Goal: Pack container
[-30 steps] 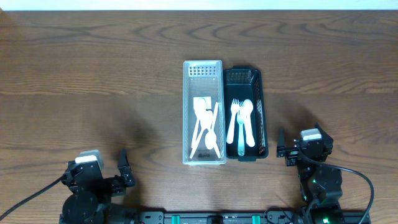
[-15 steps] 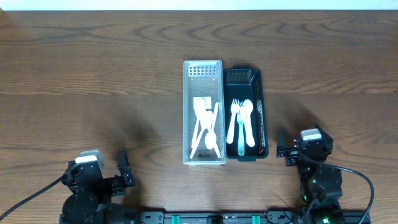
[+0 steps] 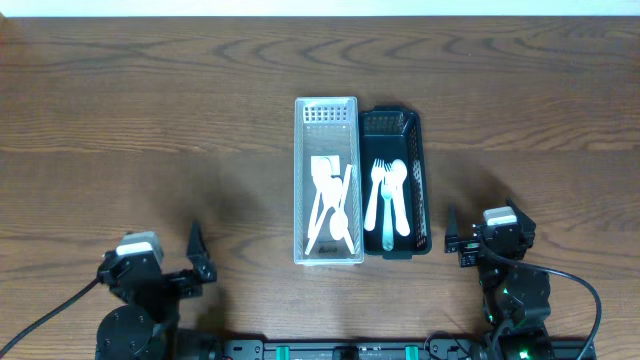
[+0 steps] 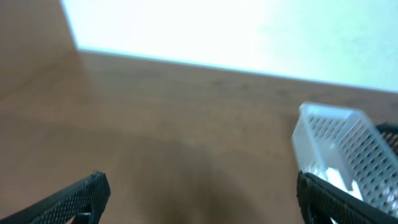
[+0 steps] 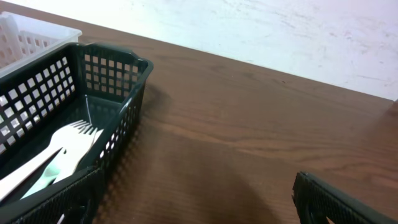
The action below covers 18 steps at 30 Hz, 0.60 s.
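Observation:
A clear white basket (image 3: 326, 110) stands at the table's middle and holds several white plastic utensils (image 3: 330, 205). A black basket (image 3: 390, 122) touches its right side and holds white forks and a spoon (image 3: 387, 200). My left gripper (image 3: 197, 260) is open and empty at the front left, well apart from the baskets; the white basket shows in the left wrist view (image 4: 339, 140). My right gripper (image 3: 452, 240) is open and empty at the front right, just right of the black basket (image 5: 74, 93), with forks (image 5: 65, 146) inside it.
The brown wooden table (image 3: 150, 120) stretches bare around the two baskets. A pale wall lies beyond its far edge (image 5: 249, 31).
My left gripper has shifted slightly up and away from the front edge and turned a little. The right arm and the baskets have not moved.

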Motion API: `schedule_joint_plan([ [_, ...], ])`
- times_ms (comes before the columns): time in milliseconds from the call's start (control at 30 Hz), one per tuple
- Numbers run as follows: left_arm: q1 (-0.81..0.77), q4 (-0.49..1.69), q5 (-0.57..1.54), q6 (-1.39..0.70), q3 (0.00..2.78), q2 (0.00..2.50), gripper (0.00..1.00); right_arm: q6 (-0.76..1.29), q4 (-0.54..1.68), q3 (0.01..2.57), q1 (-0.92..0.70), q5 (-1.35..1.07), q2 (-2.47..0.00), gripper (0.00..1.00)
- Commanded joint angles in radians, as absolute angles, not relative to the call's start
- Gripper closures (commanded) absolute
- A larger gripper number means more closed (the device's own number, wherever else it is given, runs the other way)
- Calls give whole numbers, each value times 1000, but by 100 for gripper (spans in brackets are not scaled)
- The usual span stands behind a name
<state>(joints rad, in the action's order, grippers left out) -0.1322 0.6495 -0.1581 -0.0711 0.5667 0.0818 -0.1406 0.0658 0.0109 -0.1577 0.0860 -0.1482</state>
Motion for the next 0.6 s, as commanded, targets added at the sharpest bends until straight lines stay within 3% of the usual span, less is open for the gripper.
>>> schedule_joint_plan([
  [0,-101,549,-49,52,496,51,2,-154,67,6,-165,81,-143,1],
  [300,-79,192,-16,56,243,2,2,-154,67,6,-165,81,-143,1],
  [567,-79,91,32,56,79,2,2,-154,67,6,-165,81,-143,1],
])
